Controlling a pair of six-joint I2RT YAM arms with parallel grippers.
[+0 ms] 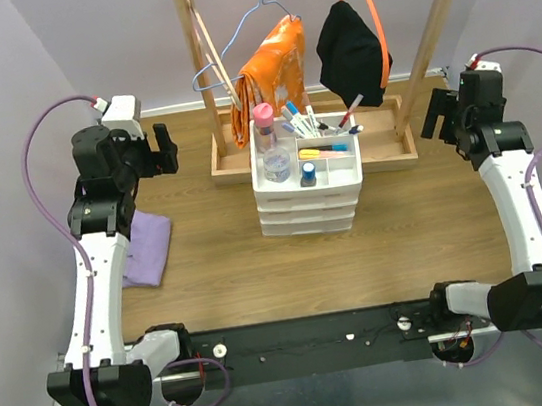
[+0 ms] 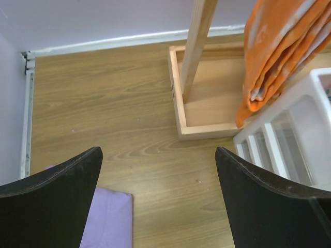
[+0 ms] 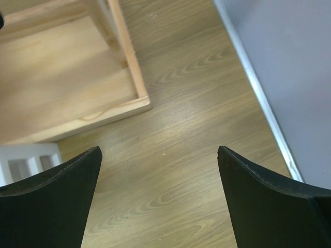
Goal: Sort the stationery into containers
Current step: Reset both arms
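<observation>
Hanging spread and empty, the left tool (image 2: 158, 152) and right tool (image 3: 159, 150) could topple the tall pink-capped clear bottle (image 1: 269, 143) in the white plastic divided tray (image 1: 354, 151) by swinging in low.

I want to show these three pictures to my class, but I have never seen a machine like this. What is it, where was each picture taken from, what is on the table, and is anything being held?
These are two robot arms, a left arm and a right arm, bolted at the near edge of a wooden table. The wide picture looks down from above and behind them. The other two come from a camera on each wrist, so the dark shapes at the bottom are that arm's own fingers.

In the middle stands a white drawer unit. It is topped by a divided tray holding pens and a pink-capped bottle. Behind it, a wooden rack carries an orange cloth and a black cloth. A purple cloth lies on the left.

The left gripper and right gripper are both open and hold nothing.
</observation>
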